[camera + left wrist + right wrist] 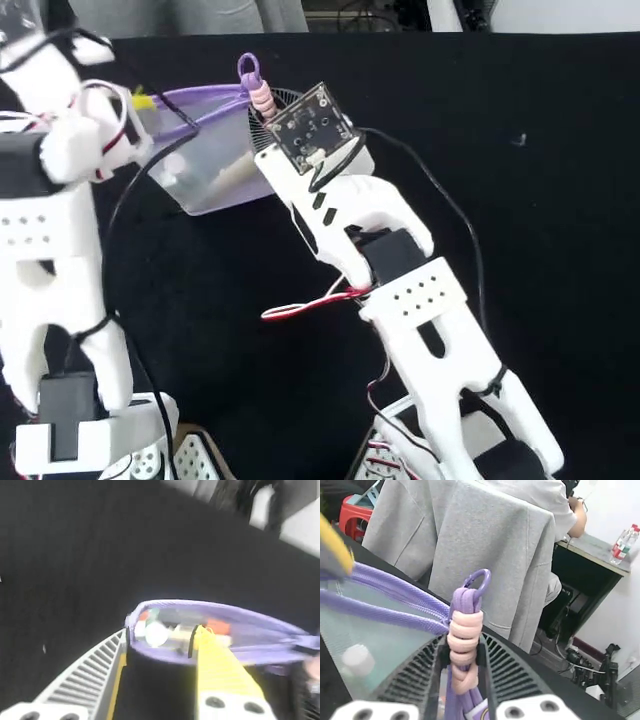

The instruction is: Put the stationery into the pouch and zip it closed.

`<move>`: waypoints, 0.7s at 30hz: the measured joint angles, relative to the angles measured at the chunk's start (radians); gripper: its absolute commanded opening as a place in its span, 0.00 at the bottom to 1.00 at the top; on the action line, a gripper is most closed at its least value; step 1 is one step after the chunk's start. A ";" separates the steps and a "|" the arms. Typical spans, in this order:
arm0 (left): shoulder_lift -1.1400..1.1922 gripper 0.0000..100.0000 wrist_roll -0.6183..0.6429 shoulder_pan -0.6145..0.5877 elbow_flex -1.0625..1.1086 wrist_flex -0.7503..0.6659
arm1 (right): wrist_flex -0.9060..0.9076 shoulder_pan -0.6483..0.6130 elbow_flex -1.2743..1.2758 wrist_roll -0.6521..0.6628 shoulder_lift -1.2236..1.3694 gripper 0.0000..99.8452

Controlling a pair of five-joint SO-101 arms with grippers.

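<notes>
light: bright, diffuse | table (560, 200): dark, matte | left arm (50, 250): glaring white | left wrist view: washed out

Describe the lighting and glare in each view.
High view: left arm and right arm glare white against the dark table. Left wrist view: light falls inside the pouch. Right wrist view: zipper pull evenly lit, no glare.

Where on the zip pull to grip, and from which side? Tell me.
Grip the pink coil, below the purple loop: it is the thickest part and stands up off the pouch end. Come from the end away from the left gripper, straddling the coil, as the right gripper has it.
</notes>
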 measured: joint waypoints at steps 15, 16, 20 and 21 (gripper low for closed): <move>-0.135 0.21 0.000 0.008 -0.071 0.069 | 0.276 0.078 -0.276 0.012 0.002 0.01; -0.141 0.21 0.000 0.009 -0.037 0.069 | 0.311 0.101 -0.315 0.012 0.006 0.01; -0.146 0.21 0.000 0.008 0.100 0.034 | 0.443 0.178 -0.482 0.012 0.092 0.01; -0.146 0.21 0.000 0.008 0.140 0.020 | 0.474 0.192 -0.525 0.012 0.123 0.01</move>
